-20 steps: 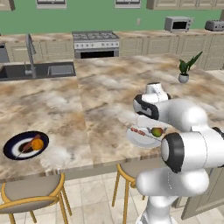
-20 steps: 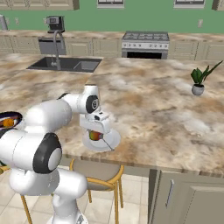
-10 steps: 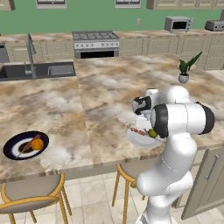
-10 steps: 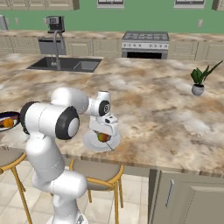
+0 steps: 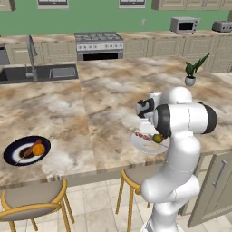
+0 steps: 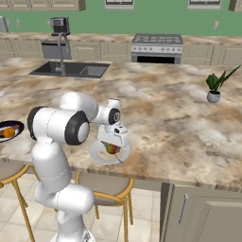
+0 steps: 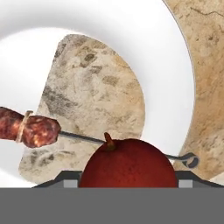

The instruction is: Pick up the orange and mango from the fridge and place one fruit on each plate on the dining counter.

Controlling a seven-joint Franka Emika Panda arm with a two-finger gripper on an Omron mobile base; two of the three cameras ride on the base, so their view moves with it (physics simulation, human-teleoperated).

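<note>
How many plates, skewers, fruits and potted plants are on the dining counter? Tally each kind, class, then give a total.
Plates: 2, black-rimmed plate and white plate
Skewers: 2, first skewer, second skewer
Fruits: 2, orange and mango
Potted plants: 1, potted plant
Total: 7

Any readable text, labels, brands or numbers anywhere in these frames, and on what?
None can be read.
The microwave on the back counter has a dark front with no legible marking.
The coffee machine beside the sink shows none either.
The stove knobs are too small to make out.
The white plate and mango are unmarked.
</note>
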